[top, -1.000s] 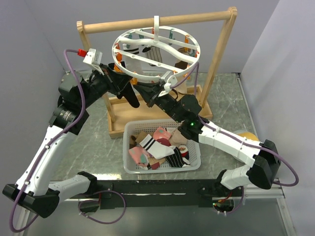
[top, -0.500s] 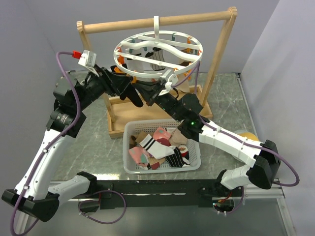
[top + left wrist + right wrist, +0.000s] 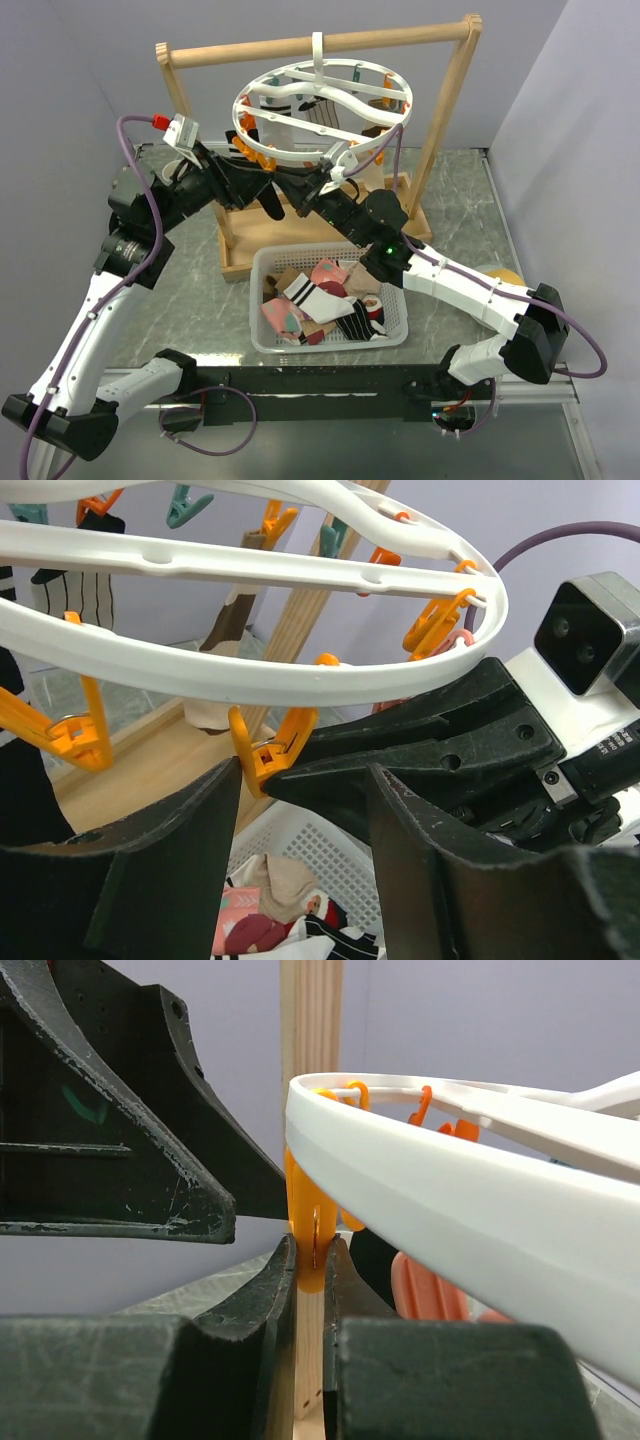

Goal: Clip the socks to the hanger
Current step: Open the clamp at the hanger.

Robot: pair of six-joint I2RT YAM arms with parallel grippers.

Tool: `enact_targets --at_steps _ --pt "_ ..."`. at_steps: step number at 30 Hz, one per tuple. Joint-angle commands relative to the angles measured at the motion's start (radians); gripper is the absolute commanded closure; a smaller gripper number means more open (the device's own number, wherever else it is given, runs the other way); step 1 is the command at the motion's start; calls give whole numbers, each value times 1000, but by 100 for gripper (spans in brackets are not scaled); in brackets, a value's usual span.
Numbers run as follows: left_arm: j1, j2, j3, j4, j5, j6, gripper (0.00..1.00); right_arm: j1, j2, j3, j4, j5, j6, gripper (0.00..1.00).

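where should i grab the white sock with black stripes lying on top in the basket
Pinch the white striped sock near its striped end, probably best coming straight down from above. It lies flat and uncovered on top, and the basket walls around it block a sideways approach.

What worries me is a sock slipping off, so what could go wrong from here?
The left gripper is open while the right gripper is shut on an orange plastic peg of the round white plastic hanger. If the black sock's own peg has not bitten it well, the sock may drop outside the white plastic basket. The hanger hangs tilted from the wooden bar; tugging the peg could swing it.
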Motion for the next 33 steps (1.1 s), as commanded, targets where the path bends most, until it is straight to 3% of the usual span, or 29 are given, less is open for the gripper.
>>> enact_targets --at_steps 1,19,22,24,26,28,29,30,33 --pt "2 2 27 74 10 -14 43 7 1 50 3 3 5 100" --pt "2 82 98 151 -48 -54 55 31 21 65 -26 -11 -6 100" --pt "3 82 103 140 -68 -48 67 36 29 68 -26 -16 0 100" --pt "3 85 100 142 -68 -46 87 40 36 73 -29 -19 2 100" --pt "3 83 100 139 -67 -46 93 49 39 74 -29 -19 2 100" --pt "3 82 95 140 -64 -40 90 51 42 74 -27 -19 3 100" --pt "3 77 95 139 -62 -37 84 51 44 77 -29 -16 3 100" --pt "3 74 89 139 -59 -37 59 51 44 77 -30 -13 3 100" --pt "3 56 64 132 -45 -34 50 51 41 77 -32 -4 0 100"
